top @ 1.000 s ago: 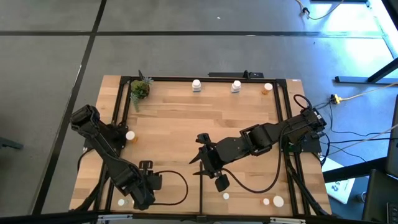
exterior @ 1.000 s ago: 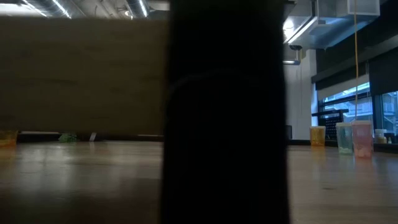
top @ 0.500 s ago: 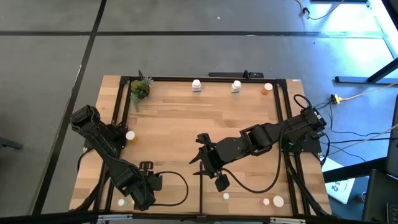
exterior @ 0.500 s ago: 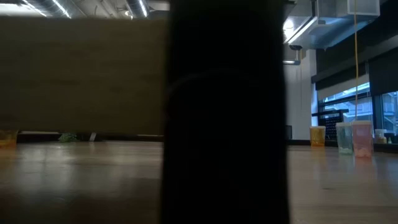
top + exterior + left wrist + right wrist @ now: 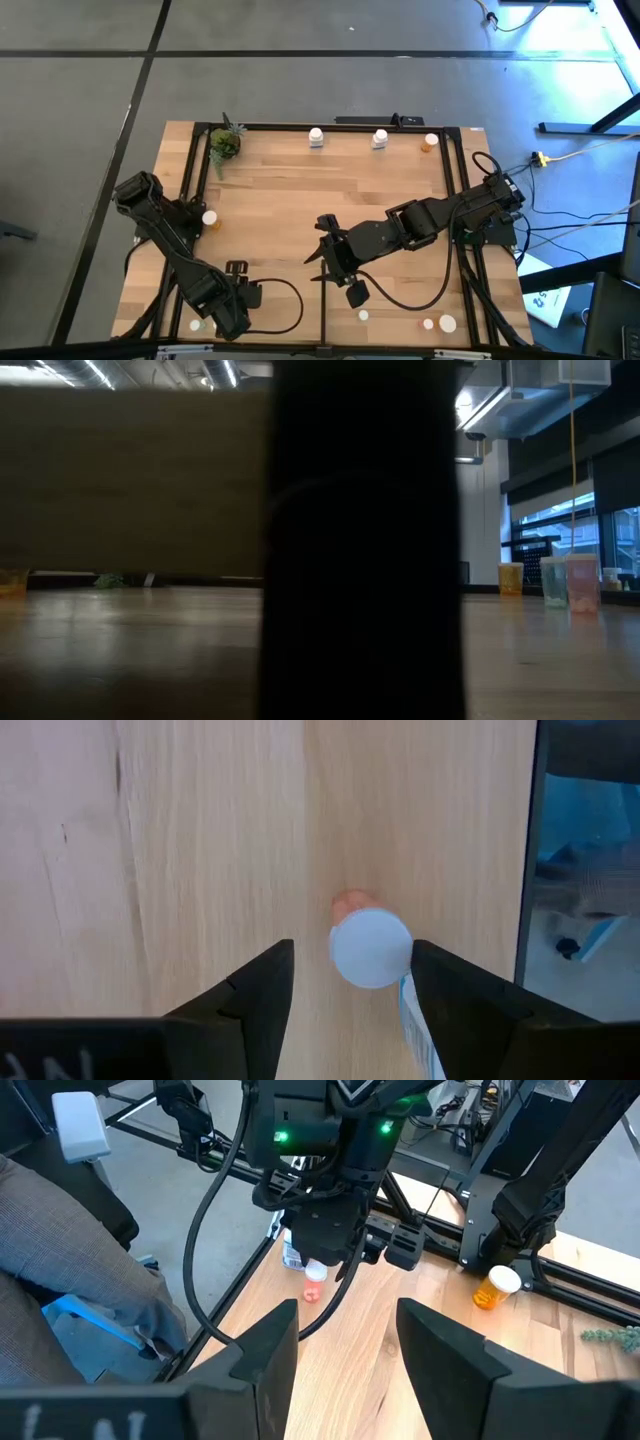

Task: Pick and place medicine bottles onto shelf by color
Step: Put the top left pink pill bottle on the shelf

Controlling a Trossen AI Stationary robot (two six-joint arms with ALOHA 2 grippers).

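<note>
Medicine bottles: spread over the shelf [image 5: 300,190], none lifted clear of the wood
Left gripper [image 5: 210,322]: near-left corner of the shelf, pointing down; in the left wrist view its fingers [image 5: 250,995] stand spread on either side of a bottle
Pink bottle [image 5: 368,942]: white cap, pale pink body, upright on the wood between the left fingers; one finger is just beside the cap, contact cannot be told; the other is apart from it
Orange bottle at left rail [image 5: 210,218]: stands just inside the left black bar, beside the left arm's base
Potted plant [image 5: 225,143]: far-left corner of the shelf
White bottles at far edge [image 5: 316,137]: two, well apart, along the far black bar; the second [image 5: 380,139] is to the right of the first
Divider strip [image 5: 324,325]: thin black bar running near to far at the near middle
Right gripper [image 5: 322,258]: middle of the shelf, tilted down and pointing left; fingers [image 5: 268,1350] spread with nothing between them
Orange bottle at far right [image 5: 431,142]: far-right corner, by the bar
Small bottles at near right [image 5: 447,324]: three white caps along the near edge, right of the divider strip
Low view: blocked by a dark upright shape in front of the lens
</note>
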